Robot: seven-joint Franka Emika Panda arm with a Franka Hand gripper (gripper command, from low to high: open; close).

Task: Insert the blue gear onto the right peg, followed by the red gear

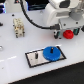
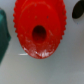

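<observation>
The blue gear (image 1: pixel 51 52) lies flat on the right peg of the dark grey plate (image 1: pixel 35 60); that peg sticks up through its hub. The left peg (image 1: pixel 36 55) stands bare. The red gear (image 1: pixel 68 34) lies on the white table toward the exterior view's right, behind the plate. My gripper (image 1: pixel 63 32) hangs right over it, low. In the wrist view the red gear (image 2: pixel 40 25) fills the middle, its hub hole showing. Dark blurred shapes at either side of it, which look like my fingers (image 2: pixel 2 25), stand clear of its teeth. The gripper looks open.
A beige block-like object (image 1: pixel 18 27) stands on the table at the exterior view's left. A black cable (image 1: pixel 31 19) loops from the arm across the back. Dark equipment lines the far edge.
</observation>
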